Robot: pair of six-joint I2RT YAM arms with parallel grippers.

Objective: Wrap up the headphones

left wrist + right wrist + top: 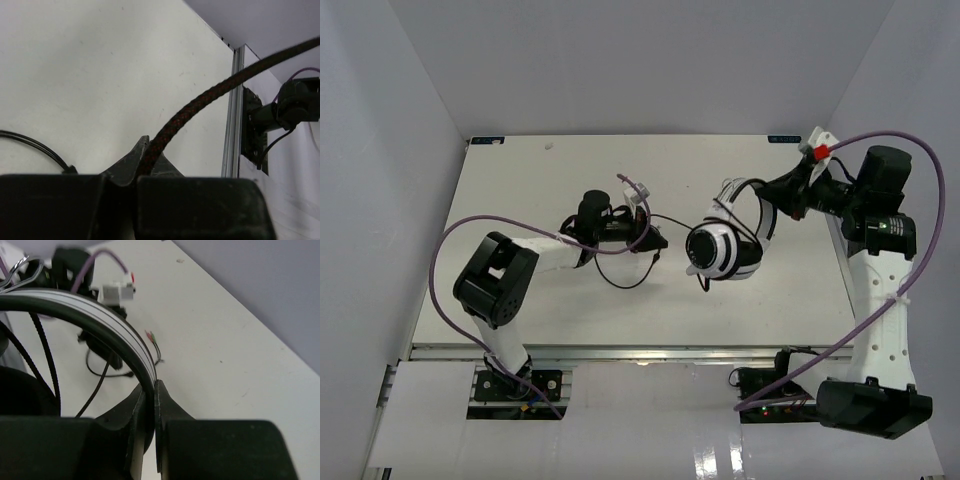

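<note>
The headphones [718,250] hang well above the table's middle right, white-and-black cup facing up. My right gripper [773,200] is shut on their black-and-white headband [758,212]; in the right wrist view the headband [100,315] runs into the closed fingers [165,405]. The thin dark cable [628,282] loops on the table toward my left gripper [650,238], which is shut on it. In the left wrist view the braided cable [200,102] rises from between the fingers [131,162]. Small plugs [151,335] lie on the table.
The white table [520,180] has grey walls at back and sides. A metal rail [232,110] runs along the table's near edge by the right arm's base [295,105]. Purple arm cables [450,250] arc beside both arms.
</note>
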